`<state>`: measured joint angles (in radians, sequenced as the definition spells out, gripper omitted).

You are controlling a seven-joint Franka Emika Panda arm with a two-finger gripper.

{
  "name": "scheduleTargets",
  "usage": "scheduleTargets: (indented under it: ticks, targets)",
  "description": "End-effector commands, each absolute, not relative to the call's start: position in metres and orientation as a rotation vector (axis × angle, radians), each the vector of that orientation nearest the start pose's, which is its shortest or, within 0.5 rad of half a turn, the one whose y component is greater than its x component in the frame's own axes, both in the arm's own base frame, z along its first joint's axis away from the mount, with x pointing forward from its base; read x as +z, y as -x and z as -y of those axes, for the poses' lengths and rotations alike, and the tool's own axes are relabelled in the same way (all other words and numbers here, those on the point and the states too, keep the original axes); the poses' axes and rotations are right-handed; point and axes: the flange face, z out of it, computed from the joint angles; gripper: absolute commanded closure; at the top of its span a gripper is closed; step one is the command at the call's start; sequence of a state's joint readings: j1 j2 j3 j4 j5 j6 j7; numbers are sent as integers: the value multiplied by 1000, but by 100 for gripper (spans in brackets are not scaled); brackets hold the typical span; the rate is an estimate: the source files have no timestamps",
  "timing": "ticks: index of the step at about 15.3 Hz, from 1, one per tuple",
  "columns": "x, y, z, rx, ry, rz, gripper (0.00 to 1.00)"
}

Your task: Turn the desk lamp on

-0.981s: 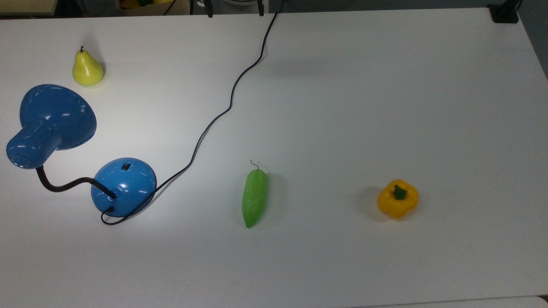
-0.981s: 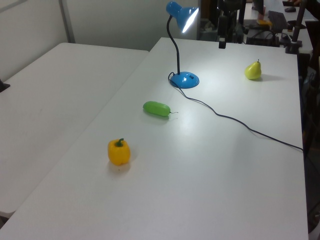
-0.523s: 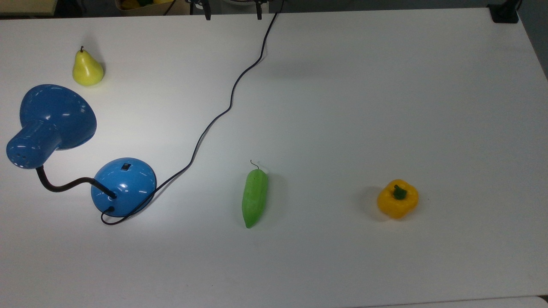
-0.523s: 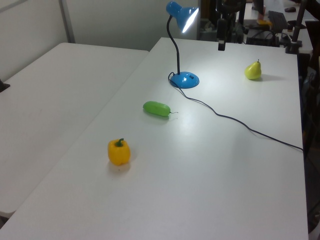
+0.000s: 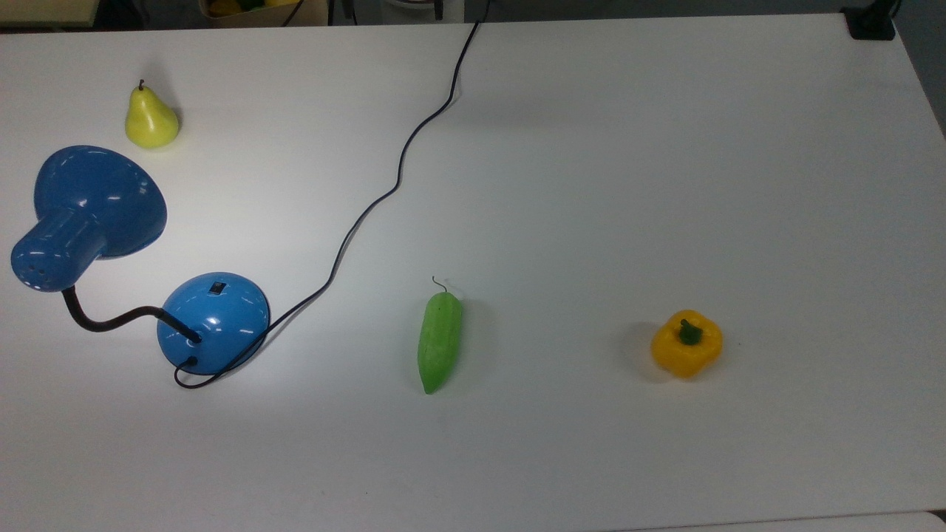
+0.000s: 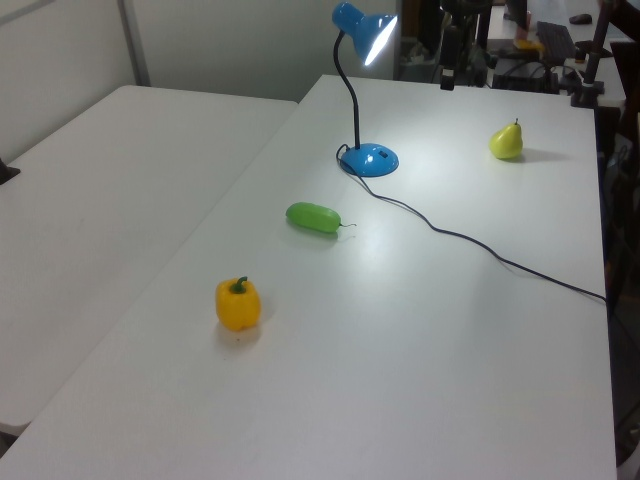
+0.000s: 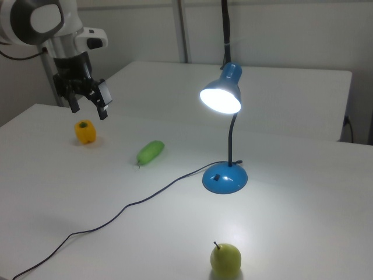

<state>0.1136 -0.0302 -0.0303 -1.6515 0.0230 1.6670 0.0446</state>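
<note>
The desk lamp (image 7: pixel 224 125) is already glowing. Its gooseneck looks bendy, so I'd press the base switch (image 7: pixel 216 177), not grab the slick shade. Gripper (image 7: pixel 87 102) hangs high with fingers spread wide, holding nothing.

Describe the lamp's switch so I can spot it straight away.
On the white table, find the lit blue desk lamp. Follow its gooseneck down to the round domed base. The switch is the small black rectangle on top of the dome, opposite the cord entry.

White rounded arm (image 7: pixel 41 20) (grey joint cap), black pincer (image 7: pixel 88 100).
</note>
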Motion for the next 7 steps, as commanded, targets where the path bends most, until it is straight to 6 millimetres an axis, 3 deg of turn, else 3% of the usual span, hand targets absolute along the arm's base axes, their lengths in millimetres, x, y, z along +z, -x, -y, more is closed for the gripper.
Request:
scheduleTargets:
  ticks: [1, 7]
  targets:
    - [606, -550, -47, -98, 3123, 147, 0]
    - [609, -549, -47, -108, 3132, 169, 0]
